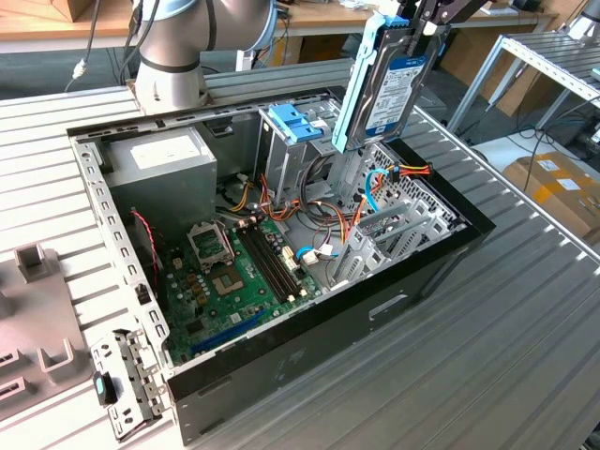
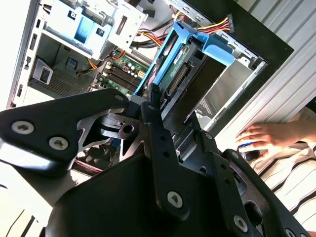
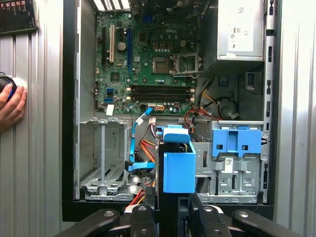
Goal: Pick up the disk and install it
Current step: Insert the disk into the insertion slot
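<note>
step: install, in carry | fingers (image 2: 157,123) clamped on the disk (image 1: 392,89) at its top end | disk upright above case (image 1: 309,361), over its drive cage (image 1: 398,230) (cables (image 1: 405,172) close by) | advice: square blue rails (image 1: 354,84) to the cage, lower slowly, clear of the cables

disk (image 1: 392,84): silver-grey | label (image 1: 384,114): white, blue band | rails (image 1: 357,84): blue | motherboard (image 1: 234,274): green | case (image 1: 309,361): black

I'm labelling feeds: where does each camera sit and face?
Exterior view: off-arm, above, facing down into the computer case; arm base, end effector holding the disk.
First wrist view: wrist-mounted, straight into the case; end effector.
Second wrist view: wrist-mounted, along the end effector towards the disk.
Shared: disk, case; both wrist views, a person's hand.
</note>
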